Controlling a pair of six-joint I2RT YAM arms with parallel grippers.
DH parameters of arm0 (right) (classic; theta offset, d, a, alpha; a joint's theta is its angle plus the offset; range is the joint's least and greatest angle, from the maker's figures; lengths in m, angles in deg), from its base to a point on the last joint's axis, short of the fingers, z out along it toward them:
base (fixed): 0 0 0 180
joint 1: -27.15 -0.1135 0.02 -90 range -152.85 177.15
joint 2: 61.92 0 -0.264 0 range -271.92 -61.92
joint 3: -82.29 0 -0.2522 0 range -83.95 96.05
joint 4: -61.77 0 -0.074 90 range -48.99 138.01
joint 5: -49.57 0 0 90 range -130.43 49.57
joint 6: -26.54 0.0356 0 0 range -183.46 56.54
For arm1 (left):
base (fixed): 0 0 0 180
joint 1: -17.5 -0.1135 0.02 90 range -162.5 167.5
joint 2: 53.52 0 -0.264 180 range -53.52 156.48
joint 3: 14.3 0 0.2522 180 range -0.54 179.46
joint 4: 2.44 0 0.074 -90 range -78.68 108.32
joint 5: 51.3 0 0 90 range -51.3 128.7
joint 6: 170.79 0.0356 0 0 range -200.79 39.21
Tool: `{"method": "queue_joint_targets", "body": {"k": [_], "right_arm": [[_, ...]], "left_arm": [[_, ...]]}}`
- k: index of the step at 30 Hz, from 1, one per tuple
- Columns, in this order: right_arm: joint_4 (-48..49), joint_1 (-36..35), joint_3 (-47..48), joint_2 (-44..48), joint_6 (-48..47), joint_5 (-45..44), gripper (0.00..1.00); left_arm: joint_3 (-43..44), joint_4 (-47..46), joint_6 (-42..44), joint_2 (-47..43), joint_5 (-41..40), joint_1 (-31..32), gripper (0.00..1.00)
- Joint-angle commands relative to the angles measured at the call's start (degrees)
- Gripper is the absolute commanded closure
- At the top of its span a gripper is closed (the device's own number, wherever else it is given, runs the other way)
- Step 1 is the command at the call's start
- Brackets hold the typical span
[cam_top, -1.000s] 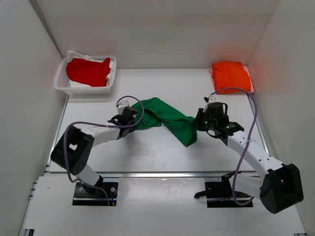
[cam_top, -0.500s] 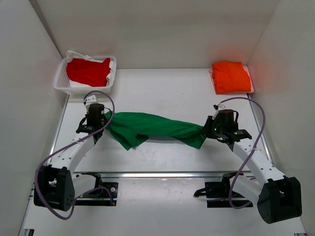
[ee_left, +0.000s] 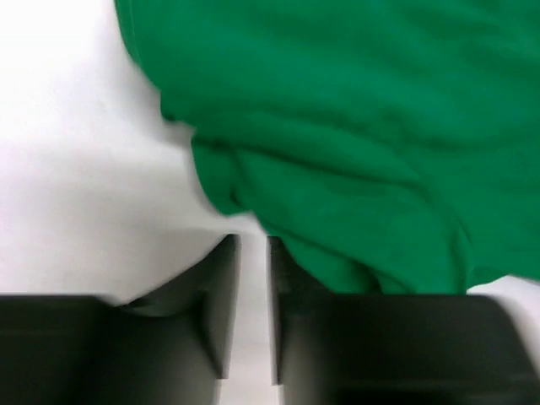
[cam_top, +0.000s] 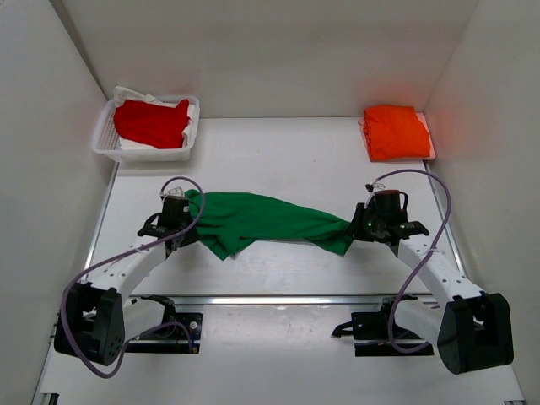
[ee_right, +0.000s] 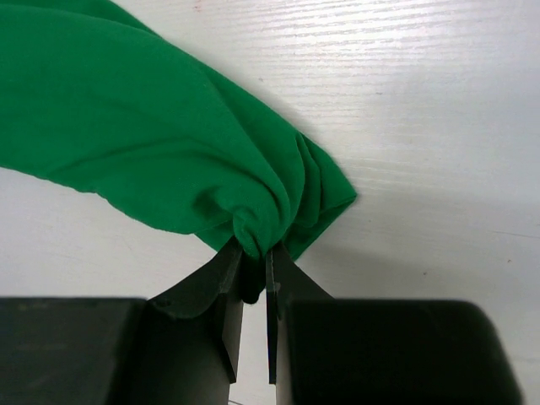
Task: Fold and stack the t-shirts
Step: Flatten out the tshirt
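Beside the parted left tool (ee_left: 251, 249) lies the green t-shirt (ee_left: 337, 126); right tool (ee_right: 254, 257) clamps it.

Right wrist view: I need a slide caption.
Right gripper pinches a bunched edge of the green t-shirt over the white table.

No writing, label, brand, number or sign can be read in any view. The bright green soft cloth t-shirt (cam_top: 261, 221) shows only plain fabric, with no legible print or tag.
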Motion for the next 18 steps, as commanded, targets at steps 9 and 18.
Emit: {"method": "queue_joint_targets", "body": {"k": [9, 18], "right_arm": [[2.8, -0.4, -0.8, -0.1, 0.3, 0.3, 0.99], [3.2, 0.2, -1.1, -0.7, -0.2, 1.0, 1.0]], "left_arm": [[-2.3, -6.5, -9.8, 6.6, 7.5, 4.1, 0.5], [-2.9, -7.8, -11.0, 8.3, 6.9, 4.3, 0.65]]}}
